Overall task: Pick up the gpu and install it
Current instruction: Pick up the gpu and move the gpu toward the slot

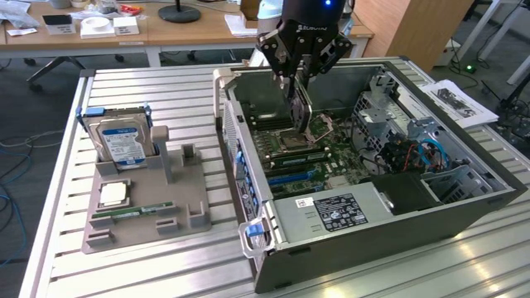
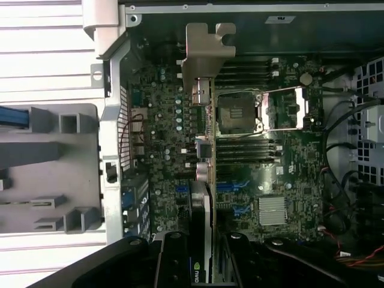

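Black gripper [image 1: 298,74] pinches the thin flat gpu [image 1: 302,115] edge-on above green motherboard [image 1: 331,152].

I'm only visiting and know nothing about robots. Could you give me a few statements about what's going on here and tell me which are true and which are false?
1. The gripper holds the gpu over the motherboard of the open computer case. True.
2. The hard drive lies flat inside the case. False: it stands upright in the grey holder outside the case, on the exterior view's left.
3. The gpu hangs upright, edge down. True.
4. The green RAM stick is in the gripper. False: it lies on the grey holder.
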